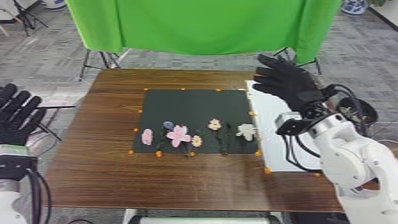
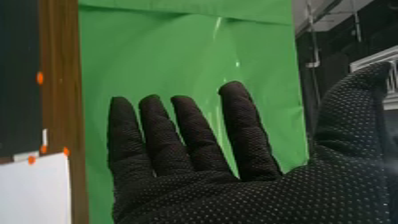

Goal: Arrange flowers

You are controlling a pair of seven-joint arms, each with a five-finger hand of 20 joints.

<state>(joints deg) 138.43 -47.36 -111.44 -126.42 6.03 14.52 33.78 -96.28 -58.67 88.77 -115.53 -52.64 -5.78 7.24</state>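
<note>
On the table (image 1: pixel 98 175), flowers (image 1: pixel 179 136) lie side by side on the mat (image 1: pixel 195 106), left of the sheet (image 1: pixel 274 122).

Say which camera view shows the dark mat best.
Head view: the mat is seen whole, with the flowers lying across its near half. The right wrist view has part of the mat, cut off by the picture's edge, next to the white board.

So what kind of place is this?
Probably a robotics lab or filming space: a green backdrop hangs on stands behind the wooden table, orange markers dot the dark mat, and two robot arms flank it.
</note>
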